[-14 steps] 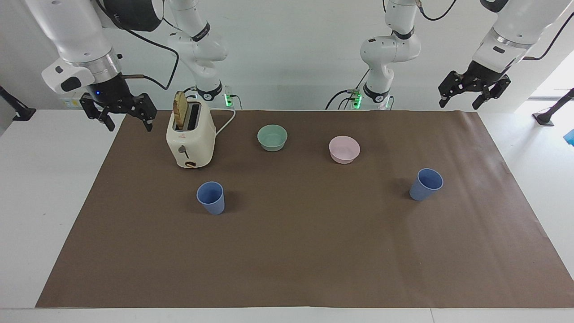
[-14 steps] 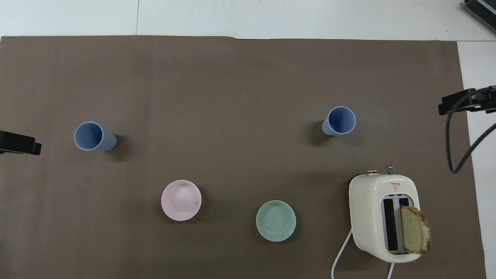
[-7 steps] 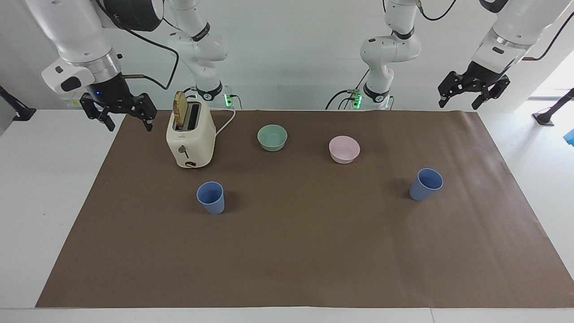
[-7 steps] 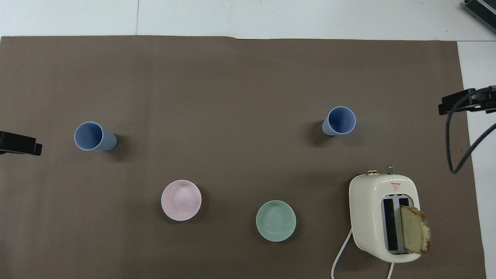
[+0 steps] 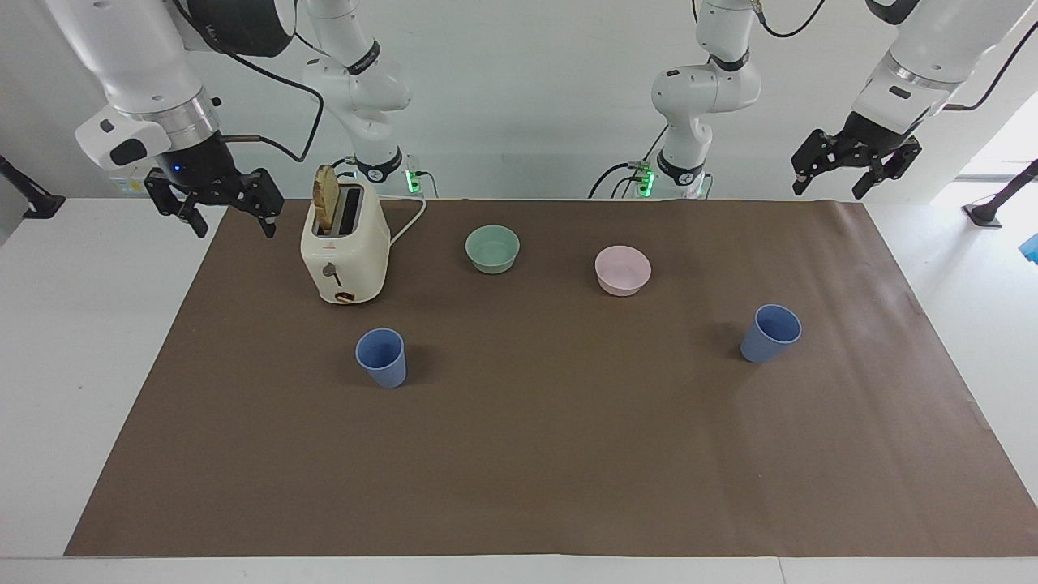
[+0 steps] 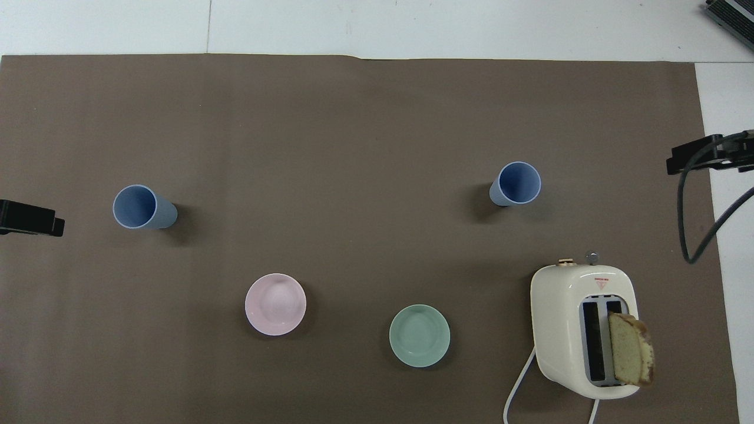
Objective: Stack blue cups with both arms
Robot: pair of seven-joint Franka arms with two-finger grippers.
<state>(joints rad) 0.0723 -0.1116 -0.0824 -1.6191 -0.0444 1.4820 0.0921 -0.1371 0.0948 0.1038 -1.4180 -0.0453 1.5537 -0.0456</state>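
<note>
While both tools hang raised with nothing held, the two blue cups stand upright and well apart on the brown-covered worktop, mouths up, long axes vertical.

Item: blue cup toward the left arm's end, below and farther from the robots than where the left tool hangs; fingers apart, over that end's edge of the covering. Left arm is the nearer one.

Item: blue cup toward the right arm's end, matched to the right tool, fingers apart, over the worktop's edge beside the toaster.

Item: toaster, cream, one bread slice standing in a slot; it sits nearer to the robots than the second cup, close to the likely path of the right tool's descent.

Item: green bowl and pink bowl, between the arms' ends, nearer to the robots than either cup; judged clear of both reaches.

Stacking not yet begun.
</note>
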